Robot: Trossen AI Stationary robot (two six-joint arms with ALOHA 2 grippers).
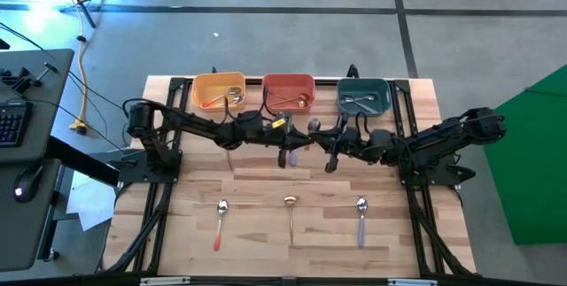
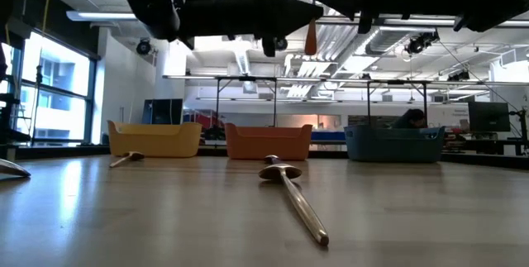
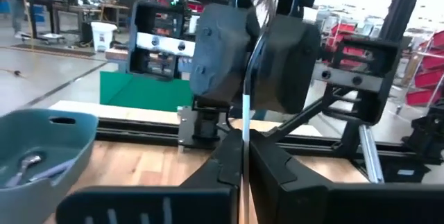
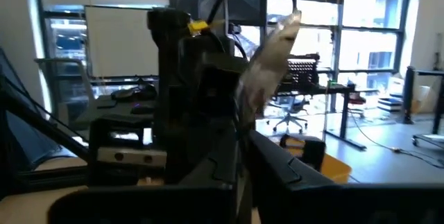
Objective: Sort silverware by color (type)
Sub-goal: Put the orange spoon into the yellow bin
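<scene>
Above mid-table, left gripper [image 1: 285, 141] and right gripper [image 1: 333, 149] meet, each pinching a spoon [image 3: 258, 2] upright, likely a handover. Five spoons [image 1: 290, 208] wait below; bins [image 1: 289, 85] hold sorted ones.

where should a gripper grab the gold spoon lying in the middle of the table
Probably mid-handle, from straight above. The gold spoon lies flat on the table, bowl toward the bins, its thin handle running toward the near edge. Set the fingers across the handle; the spoons either side lie well apart, so both sides look free.
</scene>
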